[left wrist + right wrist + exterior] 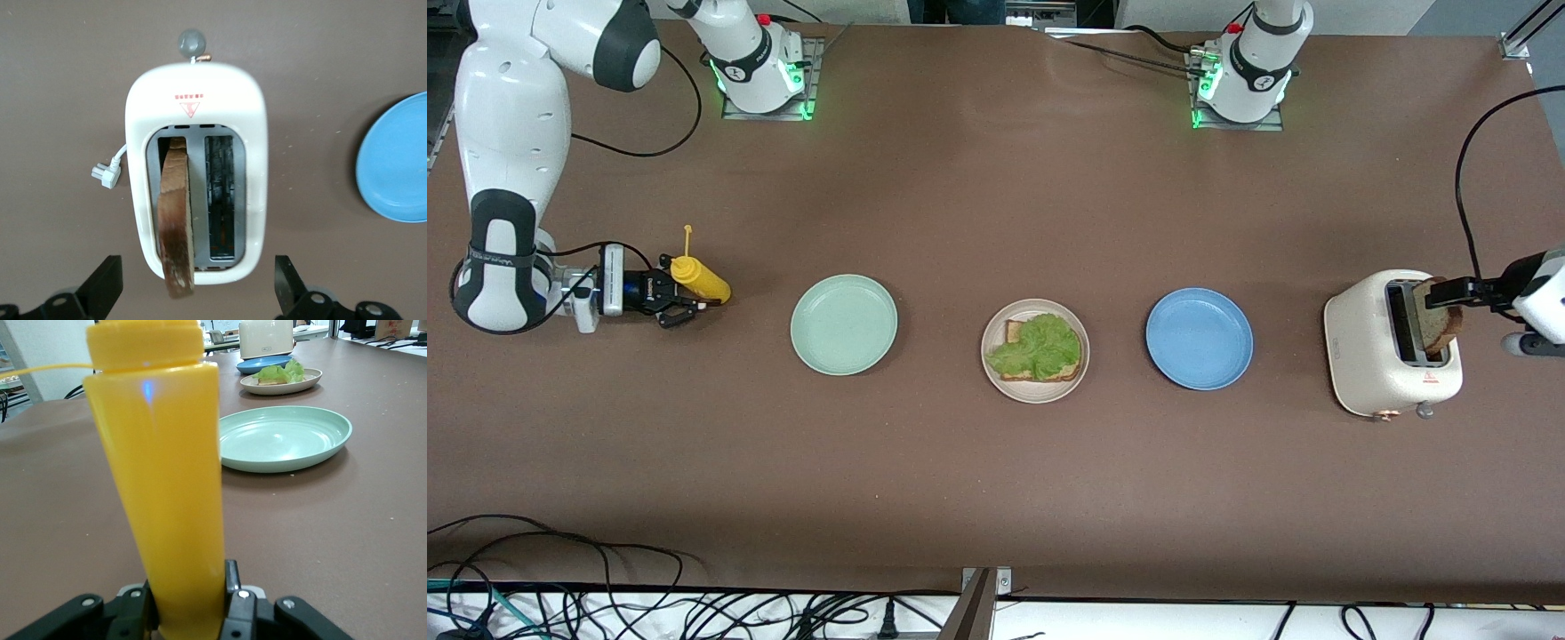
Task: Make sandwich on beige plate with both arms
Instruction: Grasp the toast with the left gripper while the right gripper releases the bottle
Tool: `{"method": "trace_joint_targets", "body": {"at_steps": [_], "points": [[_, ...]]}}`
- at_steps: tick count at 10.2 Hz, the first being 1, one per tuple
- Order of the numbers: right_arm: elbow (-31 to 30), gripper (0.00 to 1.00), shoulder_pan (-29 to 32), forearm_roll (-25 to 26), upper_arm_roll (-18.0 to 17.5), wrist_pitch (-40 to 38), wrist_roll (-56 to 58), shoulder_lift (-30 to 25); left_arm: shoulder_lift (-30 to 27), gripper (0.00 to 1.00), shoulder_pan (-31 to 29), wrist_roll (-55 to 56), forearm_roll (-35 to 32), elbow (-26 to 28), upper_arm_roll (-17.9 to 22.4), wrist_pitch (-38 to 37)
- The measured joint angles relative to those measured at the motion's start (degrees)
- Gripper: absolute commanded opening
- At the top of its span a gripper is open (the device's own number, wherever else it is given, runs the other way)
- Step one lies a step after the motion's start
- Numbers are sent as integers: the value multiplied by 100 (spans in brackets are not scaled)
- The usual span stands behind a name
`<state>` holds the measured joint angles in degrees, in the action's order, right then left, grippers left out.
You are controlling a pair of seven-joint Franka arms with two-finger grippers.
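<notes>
The right gripper (680,307) is closed on a yellow squeeze bottle (701,277) at the right arm's end of the brown tabletop (996,480). From the front view, three plates sit in a row. The mint-green plate (844,324) is closest to the bottle. The beige plate (1035,351) is in the middle, and on it lies a bread slice (1015,332) with a green lettuce leaf (1035,348) on top. The blue plate (1199,339) comes next. At the left arm's end stands a white toaster (1392,346) with a second bread slice (1439,326) sticking up out of one slot. The left gripper (1458,291) is over the toaster.

In the left wrist view, the left gripper (197,290) is wide open and holds nothing. Its two fingers (103,283) stand on either side of the toaster (197,87). The toast (176,213) leans in one slot; the slot beside it has no bread in it. A white plug (105,175) lies beside the toaster, and an edge of the blue plate (395,160) shows.

In the right wrist view, the right gripper (190,603) squeezes the yellow bottle (163,487) near its bottom end. The mint-green plate (283,439), beige plate (280,383), lettuce (280,371), blue plate (257,365) and toaster (265,338) line up.
</notes>
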<state>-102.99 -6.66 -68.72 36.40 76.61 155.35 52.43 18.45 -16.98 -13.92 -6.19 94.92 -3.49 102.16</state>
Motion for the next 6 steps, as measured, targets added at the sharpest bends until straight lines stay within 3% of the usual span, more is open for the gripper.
{"method": "trace_joint_targets", "body": {"at_steps": [1, 2, 3, 4, 5, 6], "points": [[0, 0, 22, -39, -55, -3, 0, 21, 137, 76, -36, 1, -84, -2, 1, 56], [1, 9, 101, -58, -172, -3, 0, 44, 248, 40, -75, 1, -94, -5, 1, 171], [1, 29, 237, -60, -322, -2, 0, 70, 321, 7, -100, 1, -95, -8, 1, 232], [0, 61, 340, -63, -408, -3, 1, 90, 349, 0, -104, 1, -152, -10, 1, 240], [1, 83, 382, -66, -432, -3, 2, 96, 357, 0, -104, 1, -251, -15, -1, 241], [3, 89, 392, -69, -434, -13, 2, 96, 357, 0, -107, 1, -280, -27, 0, 241]]}}
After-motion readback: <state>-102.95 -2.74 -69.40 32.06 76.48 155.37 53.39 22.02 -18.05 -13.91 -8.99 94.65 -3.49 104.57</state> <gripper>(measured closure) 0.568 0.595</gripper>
